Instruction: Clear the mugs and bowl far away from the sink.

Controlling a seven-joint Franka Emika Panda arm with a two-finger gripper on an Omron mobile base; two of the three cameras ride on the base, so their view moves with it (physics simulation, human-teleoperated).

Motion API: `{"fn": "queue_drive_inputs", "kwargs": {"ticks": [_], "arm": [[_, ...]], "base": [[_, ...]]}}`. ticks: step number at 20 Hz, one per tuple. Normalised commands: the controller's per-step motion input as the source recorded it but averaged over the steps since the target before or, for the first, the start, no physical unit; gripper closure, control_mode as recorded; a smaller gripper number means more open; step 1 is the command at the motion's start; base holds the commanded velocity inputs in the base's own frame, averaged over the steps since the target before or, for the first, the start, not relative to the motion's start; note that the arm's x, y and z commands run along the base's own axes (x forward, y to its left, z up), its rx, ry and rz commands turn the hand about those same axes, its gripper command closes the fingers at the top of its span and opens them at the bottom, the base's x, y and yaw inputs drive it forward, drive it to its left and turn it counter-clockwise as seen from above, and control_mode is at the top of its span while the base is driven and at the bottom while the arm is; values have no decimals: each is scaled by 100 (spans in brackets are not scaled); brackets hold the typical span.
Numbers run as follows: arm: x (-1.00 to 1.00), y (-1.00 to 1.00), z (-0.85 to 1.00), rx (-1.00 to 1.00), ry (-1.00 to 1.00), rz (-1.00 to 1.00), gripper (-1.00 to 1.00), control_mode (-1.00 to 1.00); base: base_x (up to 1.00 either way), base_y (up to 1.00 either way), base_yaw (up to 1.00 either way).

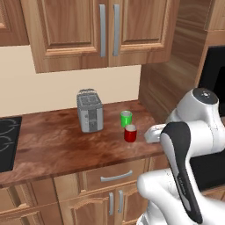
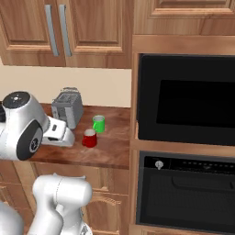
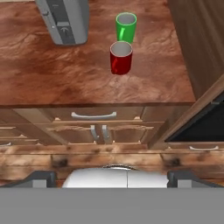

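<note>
Two mugs stand close together on the wooden counter [image 1: 66, 145]. The red mug [image 1: 130, 133] [image 2: 89, 138] [image 3: 120, 57] is nearer the front edge, and the green mug [image 1: 126, 118] [image 2: 98, 124] [image 3: 126, 26] stands just behind it. My gripper [image 3: 113, 177] is open, its dark fingertips [image 3: 41, 177] wide apart with nothing between them. The hand hovers in front of the counter, short of the red mug and touching neither mug. The bowl and the sink are out of view.
A silver toaster [image 1: 90, 110] [image 2: 67, 108] [image 3: 65, 19] stands left of the mugs. A black stovetop [image 1: 9, 140] lies at the counter's left end. A tall wooden panel with built-in black ovens [image 2: 183, 101] closes the right side. Wall cabinets [image 1: 105, 30] hang above, and drawers [image 3: 94, 115] sit below.
</note>
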Motion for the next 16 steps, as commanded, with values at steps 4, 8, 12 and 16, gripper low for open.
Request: {"fn": "queue_drive_inputs", "kwargs": {"ticks": [4, 8, 12, 16], "arm": [[-27, -24, 16, 4, 0, -4, -100, -100], [-35, -5, 6, 4, 0, -5, -100, 100], [0, 0, 0, 0, 0, 0, -100, 100], [0, 0, 0, 0, 0, 0, -100, 100]], "base": [[0, 0, 0], [-17, 0, -4], [-69, 0, -54], [-15, 1, -97]]}}
